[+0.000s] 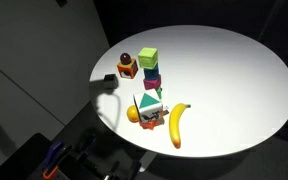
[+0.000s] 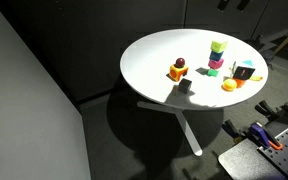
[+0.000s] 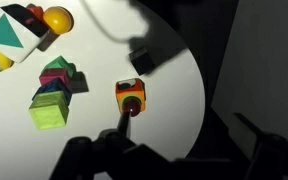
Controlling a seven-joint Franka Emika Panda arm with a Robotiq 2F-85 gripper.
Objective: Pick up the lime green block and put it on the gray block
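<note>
White desk (image 1: 234, 70) holds one lime green block (image 1: 148, 57), seemingly stacked, and one gray block (image 1: 108, 84) alone near its edge. Gripper (image 3: 169, 160) is shadowed, but released.

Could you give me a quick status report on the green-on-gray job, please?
Gripper above the table, empty, open. Lime green block not picked, on top of the blue block. Gray block bare near the edge, orange-red block close by.

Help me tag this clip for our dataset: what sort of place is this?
Probably a lab or workshop: a round white table lit amid dark surroundings, toy pieces like the lime green block staged on it, and what look like tools nearby.
</note>
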